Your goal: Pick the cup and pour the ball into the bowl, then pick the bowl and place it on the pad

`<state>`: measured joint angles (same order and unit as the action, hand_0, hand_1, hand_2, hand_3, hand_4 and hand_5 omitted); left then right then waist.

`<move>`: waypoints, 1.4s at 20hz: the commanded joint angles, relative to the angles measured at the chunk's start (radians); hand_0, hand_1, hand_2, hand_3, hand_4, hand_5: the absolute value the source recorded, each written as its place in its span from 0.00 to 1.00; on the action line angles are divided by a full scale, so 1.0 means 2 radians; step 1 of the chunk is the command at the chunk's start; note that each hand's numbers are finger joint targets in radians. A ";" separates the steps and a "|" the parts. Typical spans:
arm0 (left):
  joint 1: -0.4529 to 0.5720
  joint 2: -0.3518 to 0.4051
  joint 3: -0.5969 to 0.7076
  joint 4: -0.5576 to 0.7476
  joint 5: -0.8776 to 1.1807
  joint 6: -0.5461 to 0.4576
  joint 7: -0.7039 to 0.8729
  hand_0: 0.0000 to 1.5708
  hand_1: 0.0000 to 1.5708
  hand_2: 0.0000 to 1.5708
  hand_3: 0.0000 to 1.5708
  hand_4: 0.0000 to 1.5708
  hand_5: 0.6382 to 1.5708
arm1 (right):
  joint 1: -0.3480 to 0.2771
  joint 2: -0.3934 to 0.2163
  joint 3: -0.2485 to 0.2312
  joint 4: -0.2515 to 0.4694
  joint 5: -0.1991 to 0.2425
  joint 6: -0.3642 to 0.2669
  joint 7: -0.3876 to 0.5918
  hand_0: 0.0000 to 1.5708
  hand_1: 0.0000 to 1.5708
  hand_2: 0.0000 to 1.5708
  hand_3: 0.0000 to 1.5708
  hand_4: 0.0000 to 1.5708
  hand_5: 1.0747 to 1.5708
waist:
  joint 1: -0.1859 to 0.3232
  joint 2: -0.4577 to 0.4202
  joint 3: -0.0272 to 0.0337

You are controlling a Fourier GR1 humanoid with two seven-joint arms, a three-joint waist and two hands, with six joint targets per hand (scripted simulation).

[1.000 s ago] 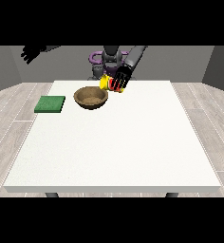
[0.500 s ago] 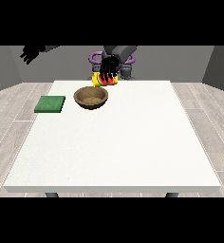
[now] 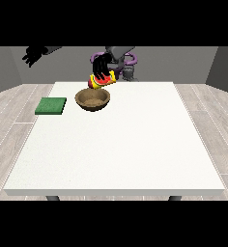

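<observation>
On white table (image 3: 135, 144) in grey-walled room, hand (image 3: 101, 67) gripping tilted cup (image 3: 102, 80) above bowl (image 3: 92, 100), green pad (image 3: 51, 106) nearby

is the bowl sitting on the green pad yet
No, the bowl rests on the white table, apart from the green pad at its side.

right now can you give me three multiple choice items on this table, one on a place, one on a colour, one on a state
1. Where is the pad?
A. view's left of the bowl
B. inside the bowl
C. at the table's near edge

2. What colour is the pad?
A. blue
B. green
C. white

3. How is the cup held?
A. upright on the table
B. tipped over the bowl
C. lying on the pad

Answers:
1 A, it lies flat on the table, apart from the bowl.
2 B, it is plainly green.
3 B, the hand at the view's right has fingers round the tilted yellow and red cup above the bowl's rim.
</observation>
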<state>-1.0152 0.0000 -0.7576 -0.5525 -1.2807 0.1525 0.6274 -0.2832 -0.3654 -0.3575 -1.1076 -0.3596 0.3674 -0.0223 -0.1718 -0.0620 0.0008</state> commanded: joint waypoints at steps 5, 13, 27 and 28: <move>0.054 0.006 0.009 -0.062 -0.015 -0.032 -0.010 0.00 0.00 0.70 0.98 0.71 1.00 | 0.038 0.015 0.009 -0.022 0.008 -0.018 0.009 0.00 0.00 0.00 0.03 0.45 0.95 | 0.021 -0.038 -0.0005; 0.080 0.074 0.215 -0.175 0.216 0.090 -0.122 0.51 0.51 0.76 0.56 0.83 0.98 | 0.048 0.023 -0.003 -0.017 0.020 -0.056 -0.001 0.00 0.00 0.00 0.07 0.48 0.97 | 0.083 -0.042 -0.0041; 0.089 0.149 0.515 -0.277 0.647 -0.141 -0.240 0.00 0.00 0.00 0.00 0.67 0.99 | 0.050 0.097 0.011 0.000 0.052 -0.138 -0.042 0.00 0.00 0.00 0.00 0.46 0.99 | 0.177 0.022 -0.0014; 0.094 0.154 0.523 -0.282 0.661 -0.156 -0.240 0.00 0.00 0.00 0.00 0.67 0.99 | 0.060 0.103 0.010 0.013 0.059 -0.142 -0.061 0.00 0.00 0.00 0.00 0.46 0.99 | 0.190 0.026 -0.0009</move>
<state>-0.8391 0.2457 0.1909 -1.0959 -0.1169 -0.0088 0.1787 -0.1729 -0.1996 -0.3400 -1.1098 -0.2644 0.1225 -0.0869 0.1513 -0.0476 -0.0049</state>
